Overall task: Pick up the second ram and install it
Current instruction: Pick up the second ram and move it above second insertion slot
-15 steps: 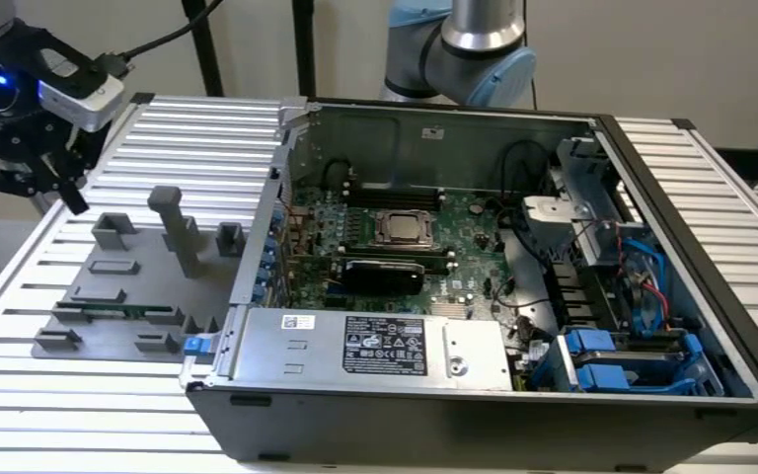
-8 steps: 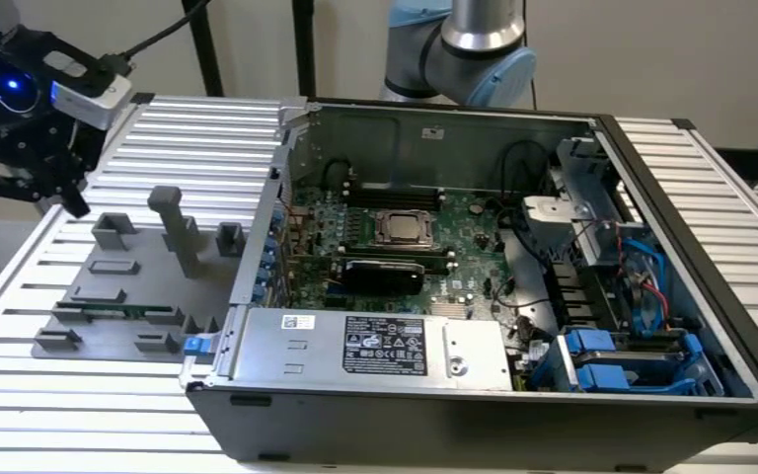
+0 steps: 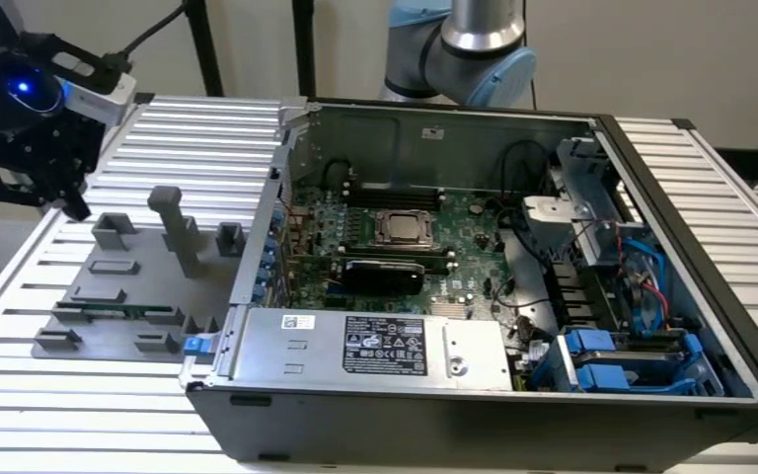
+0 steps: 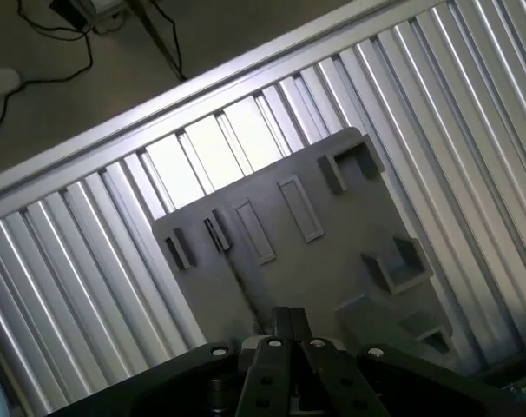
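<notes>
Power supply box (image 3: 382,346) sits nearest the lens, at the front of the open PC case (image 3: 485,434).

Far on the exterior view's left, the gripper (image 3: 56,193) hangs above the slatted table (image 3: 208,128), off the far corner of the grey fixture tray (image 3: 142,291). It is well apart from the tray and touches nothing. In the wrist view its fingertips (image 4: 290,317) look pressed together with nothing between them, and the tray (image 4: 332,261) lies below.

The second ram (image 3: 106,312) stands on its long edge in a holder along the tray's near edge. It is a thin green stick, not yet lifted, and sits nearer the camera than the gripper does.

Further right, inside the case, comes the motherboard (image 3: 472,222) with the CPU socket (image 3: 406,229). A black card (image 3: 379,272) lies just in front of the socket and the dark memory slots (image 3: 393,195) just behind it. Whether a stick already sits in those slots I cannot tell. Blue drive brackets (image 3: 616,360) and cables are at the far right.

Step judged: approach before the pick – nothing grasped, nothing installed. A pick from here would likely call for parted fingers, lined up along the stick's flat faces and brought down square – the holder blocks leave little room for a skewed grab.
</notes>
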`<state>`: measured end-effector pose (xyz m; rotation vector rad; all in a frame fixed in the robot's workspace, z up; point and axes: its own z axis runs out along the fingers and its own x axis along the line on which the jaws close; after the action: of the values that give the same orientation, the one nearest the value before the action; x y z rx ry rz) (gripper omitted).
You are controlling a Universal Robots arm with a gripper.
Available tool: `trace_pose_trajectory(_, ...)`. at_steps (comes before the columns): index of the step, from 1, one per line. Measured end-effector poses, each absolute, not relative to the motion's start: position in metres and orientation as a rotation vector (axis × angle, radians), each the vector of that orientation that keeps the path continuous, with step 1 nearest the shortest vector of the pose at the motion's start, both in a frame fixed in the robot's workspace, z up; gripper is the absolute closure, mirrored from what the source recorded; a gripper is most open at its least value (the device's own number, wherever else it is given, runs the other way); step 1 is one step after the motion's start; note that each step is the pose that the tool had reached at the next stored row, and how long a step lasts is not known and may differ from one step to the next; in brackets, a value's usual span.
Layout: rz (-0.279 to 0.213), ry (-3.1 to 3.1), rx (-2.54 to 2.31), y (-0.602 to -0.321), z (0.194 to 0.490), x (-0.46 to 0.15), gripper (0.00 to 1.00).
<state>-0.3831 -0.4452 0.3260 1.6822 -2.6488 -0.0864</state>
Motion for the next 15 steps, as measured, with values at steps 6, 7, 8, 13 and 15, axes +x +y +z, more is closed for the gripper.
trace_pose_trajectory(6, -0.074, -2.553, 1.821, -0.4451, 0.324, -0.3831, 1.0)
trace_pose_trajectory(7, -0.072, -2.536, 1.844, -0.4451, 0.3237, -0.3831, 1.0)
trace_pose_trajectory(8, -0.069, -2.52, 1.866, -0.4451, 0.3233, -0.3831, 1.0)
trace_pose_trajectory(13, -0.055, -2.435, 1.976, -0.4451, 0.3216, -0.3831, 1.0)
trace_pose_trajectory(15, -0.049, -2.399, 2.02, -0.4451, 0.3209, -0.3831, 1.0)
